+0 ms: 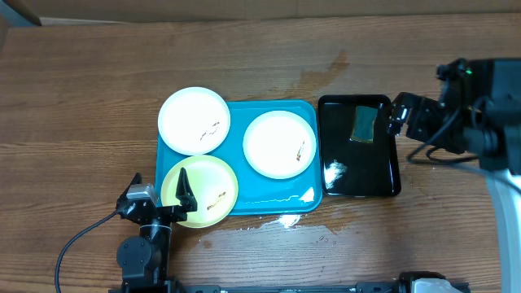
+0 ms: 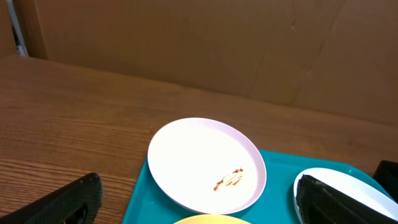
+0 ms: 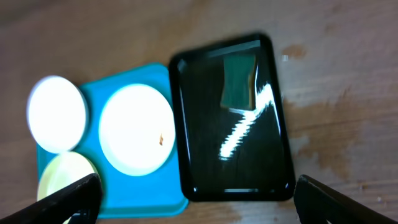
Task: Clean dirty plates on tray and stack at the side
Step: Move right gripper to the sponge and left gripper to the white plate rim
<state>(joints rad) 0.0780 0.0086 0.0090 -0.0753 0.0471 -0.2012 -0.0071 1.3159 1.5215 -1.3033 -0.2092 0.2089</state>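
Turquoise tray [image 1: 238, 118] holds all three plates: the far white plate [image 1: 194, 120] overhanging its far-left corner, the right white plate [image 1: 279, 144], and the yellow-green plate [image 1: 203, 191] at its near-left corner. Just right of it sits a black tray [image 1: 358, 175] with a green sponge [image 1: 363, 124]. The left gripper [image 2: 199, 208] and the right gripper [image 3: 202, 202] both have their jaws spread wide. The left wrist and overhead views show smears clearly.

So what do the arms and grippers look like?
Both arms are black, built of chunky jointed segments. The left gripper has two slim, tapering black fingers, a silver-grey block behind them, and a black cable looping off its arm. The right gripper is also black; its arm shows black cables, a green light and a white section.
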